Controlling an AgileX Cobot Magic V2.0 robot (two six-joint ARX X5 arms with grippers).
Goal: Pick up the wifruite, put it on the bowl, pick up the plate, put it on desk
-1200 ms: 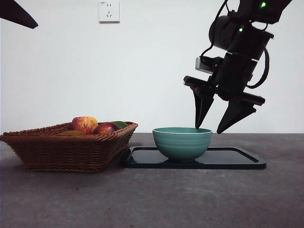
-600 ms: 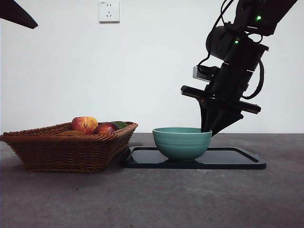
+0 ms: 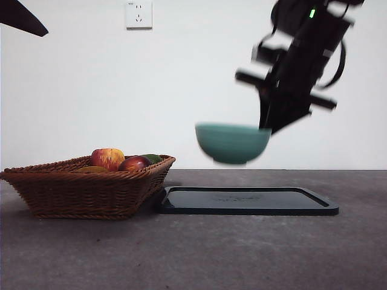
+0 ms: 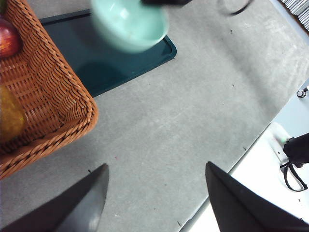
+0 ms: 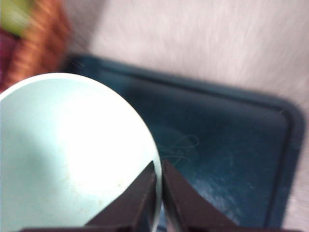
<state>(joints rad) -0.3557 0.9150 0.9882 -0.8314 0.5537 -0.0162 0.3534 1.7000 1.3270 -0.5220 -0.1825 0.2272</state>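
Note:
My right gripper is shut on the rim of the teal-green bowl and holds it in the air above the black tray. In the right wrist view the jaws pinch the bowl's rim; the bowl looks empty inside. An olive-brown fruit, the wifruite, lies in the wicker basket, mostly hidden by its rim. My left gripper is open and empty above the desk. It shows only as a black tip in the front view.
The basket also holds a red-yellow apple, a dark red fruit and a green fruit. The tray lies just right of the basket. The desk's edge shows in the left wrist view.
The right gripper closed on the bowl's rim and lifted the bowl off the tray. The tray now lies bare. The left arm has not moved.

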